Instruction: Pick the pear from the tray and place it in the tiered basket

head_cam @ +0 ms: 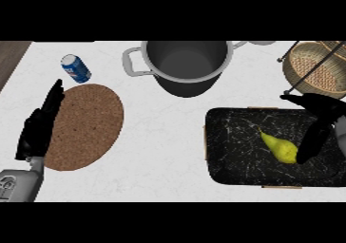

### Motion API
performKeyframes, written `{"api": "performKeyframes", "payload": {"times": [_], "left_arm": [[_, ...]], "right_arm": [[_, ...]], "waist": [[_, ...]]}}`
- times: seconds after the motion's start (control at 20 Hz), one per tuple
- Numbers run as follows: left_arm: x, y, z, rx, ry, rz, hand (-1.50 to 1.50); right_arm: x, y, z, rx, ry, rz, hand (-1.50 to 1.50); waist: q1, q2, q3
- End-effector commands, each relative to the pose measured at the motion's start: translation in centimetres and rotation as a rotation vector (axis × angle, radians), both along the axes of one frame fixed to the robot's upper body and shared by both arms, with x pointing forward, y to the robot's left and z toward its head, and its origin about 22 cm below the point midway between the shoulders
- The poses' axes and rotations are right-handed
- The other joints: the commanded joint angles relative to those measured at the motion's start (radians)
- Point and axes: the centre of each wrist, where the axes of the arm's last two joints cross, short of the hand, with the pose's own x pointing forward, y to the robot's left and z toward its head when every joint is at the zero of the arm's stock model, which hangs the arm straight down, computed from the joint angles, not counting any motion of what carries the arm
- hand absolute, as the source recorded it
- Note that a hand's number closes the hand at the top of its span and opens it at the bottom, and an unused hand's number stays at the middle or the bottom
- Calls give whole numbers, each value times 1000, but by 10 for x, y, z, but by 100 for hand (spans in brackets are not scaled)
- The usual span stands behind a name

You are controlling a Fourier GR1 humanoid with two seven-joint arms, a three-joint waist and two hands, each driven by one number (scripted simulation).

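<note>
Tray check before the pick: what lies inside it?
A yellow pear lies in the black tray; the right robot hand covers the tray's right part.

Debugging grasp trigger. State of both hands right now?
Left hand: open, fingers straight, resting over the cork mat's left edge, holding nothing.
Right hand: open over the tray, fingers beside the pear, not closed on it.

Between the tray (pixel 225 142) and the tiered basket (pixel 317 66) your path over bare counter (pixel 168 123) is short, but the basket's dark frame rods (pixel 312 71) cross its opening. The big pot (pixel 184 64) stands left of that route, well apart from the basket.
</note>
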Motion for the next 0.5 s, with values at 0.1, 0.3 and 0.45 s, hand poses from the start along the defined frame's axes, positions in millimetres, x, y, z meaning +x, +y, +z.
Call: {"api": "performKeyframes", "payload": {"times": [0.1,0.3,0.45], "left_arm": [[-18,-1,-14,-16,7,-14,0],[-20,-3,-3,10,-3,-11,0],[6,-22,-1,13,-27,0,0]], "right_arm": [[-18,10,-9,-51,-52,22,-150],[-19,18,-4,-85,-37,39,-150],[-3,36,-19,-78,-11,42,-150]], "waist": [[1,-1,0],[3,-1,0],[3,1,0]]}}
